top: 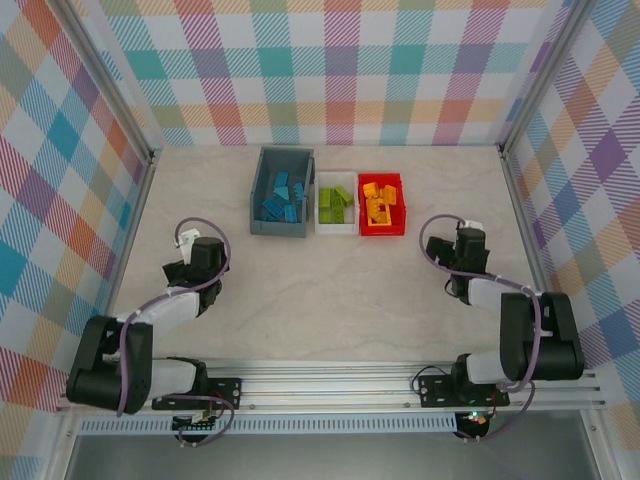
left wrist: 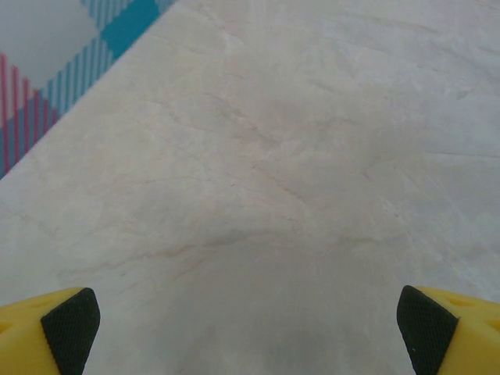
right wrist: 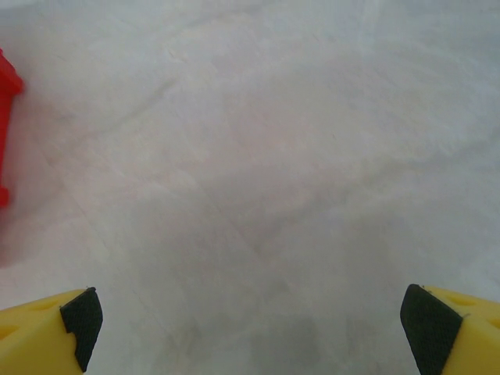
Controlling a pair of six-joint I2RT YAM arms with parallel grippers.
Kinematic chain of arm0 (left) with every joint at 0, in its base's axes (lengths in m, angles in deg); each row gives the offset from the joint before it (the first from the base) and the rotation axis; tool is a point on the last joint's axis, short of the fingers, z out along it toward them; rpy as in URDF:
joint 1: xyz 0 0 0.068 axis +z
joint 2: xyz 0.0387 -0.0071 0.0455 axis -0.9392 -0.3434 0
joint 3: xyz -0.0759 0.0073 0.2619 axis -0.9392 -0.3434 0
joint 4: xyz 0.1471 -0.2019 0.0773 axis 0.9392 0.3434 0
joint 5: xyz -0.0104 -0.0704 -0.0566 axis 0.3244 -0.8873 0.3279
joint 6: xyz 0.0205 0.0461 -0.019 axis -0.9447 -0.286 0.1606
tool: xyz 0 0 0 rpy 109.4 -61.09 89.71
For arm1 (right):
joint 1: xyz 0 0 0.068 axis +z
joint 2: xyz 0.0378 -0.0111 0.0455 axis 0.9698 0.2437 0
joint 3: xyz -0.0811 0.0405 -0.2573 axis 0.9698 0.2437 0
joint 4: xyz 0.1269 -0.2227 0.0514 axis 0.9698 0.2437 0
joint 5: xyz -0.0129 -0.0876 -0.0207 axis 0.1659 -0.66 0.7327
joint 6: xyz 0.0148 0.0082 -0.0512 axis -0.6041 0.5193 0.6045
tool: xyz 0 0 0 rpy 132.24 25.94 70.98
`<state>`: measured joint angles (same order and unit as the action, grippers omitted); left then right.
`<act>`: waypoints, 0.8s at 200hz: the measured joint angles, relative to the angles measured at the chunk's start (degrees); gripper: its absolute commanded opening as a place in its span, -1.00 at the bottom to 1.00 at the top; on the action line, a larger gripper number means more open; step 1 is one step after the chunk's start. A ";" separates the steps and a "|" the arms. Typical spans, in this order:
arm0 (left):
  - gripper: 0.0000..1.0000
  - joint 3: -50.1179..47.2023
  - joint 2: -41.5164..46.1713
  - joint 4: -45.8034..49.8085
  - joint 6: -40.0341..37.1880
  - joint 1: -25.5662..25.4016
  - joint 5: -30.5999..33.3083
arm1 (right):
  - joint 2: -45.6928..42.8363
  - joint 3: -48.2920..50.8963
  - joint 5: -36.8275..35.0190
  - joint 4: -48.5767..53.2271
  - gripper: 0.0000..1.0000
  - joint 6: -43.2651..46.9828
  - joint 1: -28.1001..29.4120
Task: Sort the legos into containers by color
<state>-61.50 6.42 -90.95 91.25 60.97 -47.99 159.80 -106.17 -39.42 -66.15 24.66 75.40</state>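
Observation:
Three containers stand in a row at the back middle of the table. The grey-blue bin (top: 262,205) holds several blue legos (top: 281,197), the white bin (top: 336,226) holds lime green legos (top: 334,204), and the red bin (top: 398,208) holds orange legos (top: 378,201). My left gripper (top: 190,252) rests low at the left, well away from the bins; its jaws stand wide open over bare table (left wrist: 250,344). My right gripper (top: 462,250) sits to the right of the red bin, open with nothing between its fingers (right wrist: 250,336). The red bin's edge (right wrist: 6,117) shows at the left of the right wrist view.
Plaid walls close in the table at the left, back and right; a strip of the left wall (left wrist: 47,70) shows in the left wrist view. A metal rail (top: 330,385) carries both arm bases along the near edge. Bare marble-look tabletop (top: 330,290) lies between the arms.

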 measured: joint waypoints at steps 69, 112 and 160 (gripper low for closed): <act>1.00 -3.08 -13.18 -25.90 -7.78 1.29 -11.78 | 2.34 8.13 7.08 -21.20 1.00 3.45 -0.61; 1.00 -3.08 -13.22 -29.79 -7.93 1.84 -13.64 | 4.22 6.71 10.05 -21.31 0.99 5.18 -0.50; 1.00 -3.08 -13.22 -30.71 -7.93 1.92 -14.23 | 4.24 4.57 10.67 -21.18 1.00 5.60 -0.22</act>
<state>-64.58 -6.80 -121.66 83.32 62.89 -62.21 164.04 -101.60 -28.75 -87.32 30.26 75.18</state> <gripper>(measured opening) 0.999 0.999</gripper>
